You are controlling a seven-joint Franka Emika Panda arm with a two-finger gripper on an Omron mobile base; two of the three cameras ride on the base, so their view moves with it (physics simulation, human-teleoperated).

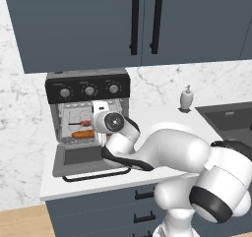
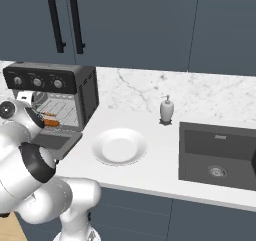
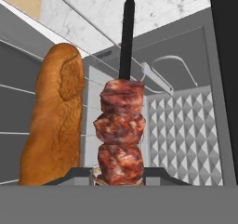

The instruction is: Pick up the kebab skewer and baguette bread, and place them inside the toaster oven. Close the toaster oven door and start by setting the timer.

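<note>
Your gripper (image 3: 120, 181) is clenched on the kebab skewer (image 3: 122, 135), already inside the toaster oven (image 1: 88, 115), with the baguette bread (image 3: 55, 121) lying on the rack just beside it. Lower the skewer flat onto the wires clear of the loaf before letting go, then withdraw straight over the dropped toaster oven door (image 1: 74, 160).

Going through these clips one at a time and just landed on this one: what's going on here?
The white arm is reaching into the open toaster oven, whose door is folded down flat. Its gripper is shut on the kebab skewer, holding it inside the oven cavity. The baguette bread already lies on the wire rack right beside the skewer. The skewer hasn't been let go yet, and the door remains to be closed. A white plate and a soap dispenser sit on the counter nearby.
</note>
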